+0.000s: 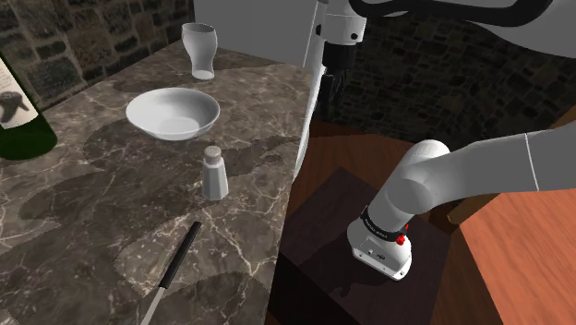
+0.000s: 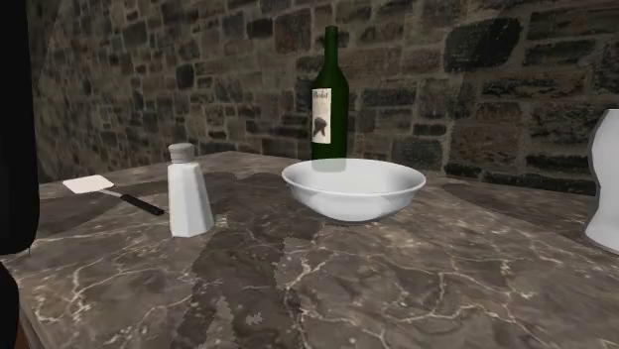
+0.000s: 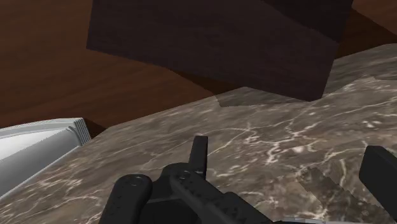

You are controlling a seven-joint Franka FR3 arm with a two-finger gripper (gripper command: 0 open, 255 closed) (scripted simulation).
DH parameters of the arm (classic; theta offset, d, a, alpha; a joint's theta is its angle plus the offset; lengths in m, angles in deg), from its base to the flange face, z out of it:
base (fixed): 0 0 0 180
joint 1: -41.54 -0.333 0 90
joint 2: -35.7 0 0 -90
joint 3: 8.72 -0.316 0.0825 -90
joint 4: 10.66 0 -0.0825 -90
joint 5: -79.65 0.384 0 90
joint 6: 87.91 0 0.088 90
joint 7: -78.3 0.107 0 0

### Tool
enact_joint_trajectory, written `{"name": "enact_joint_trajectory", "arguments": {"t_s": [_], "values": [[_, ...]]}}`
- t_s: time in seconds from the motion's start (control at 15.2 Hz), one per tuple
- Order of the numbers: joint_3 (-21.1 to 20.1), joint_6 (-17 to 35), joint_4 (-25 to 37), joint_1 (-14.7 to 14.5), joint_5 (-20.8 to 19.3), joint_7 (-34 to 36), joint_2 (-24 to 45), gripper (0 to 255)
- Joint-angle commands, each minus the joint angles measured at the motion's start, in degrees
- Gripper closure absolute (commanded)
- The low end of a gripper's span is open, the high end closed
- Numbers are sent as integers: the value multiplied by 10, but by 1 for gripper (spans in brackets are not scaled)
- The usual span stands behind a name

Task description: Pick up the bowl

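From here I see the end effector (image 1: 332,92) hanging at the counter (image 1: 83,203) edge nearest the stand, its fingers (image 3: 199,153) spread wide apart with nothing between them. The white bowl (image 1: 173,114) sits upright on the marbled top, in from that edge. It lies between the glass (image 1: 199,48) by the far edge and the shaker (image 1: 214,173), well apart from the end effector.
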Motion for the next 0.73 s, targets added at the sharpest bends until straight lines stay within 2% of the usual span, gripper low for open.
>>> {"name": "enact_joint_trajectory", "arguments": {"t_s": [0.0, 0.66], "values": [[0, 0, 0, 0, 0, 0, 0, 0], [-27, 134, 64, -23, 127, 58, 150, 0]]}}
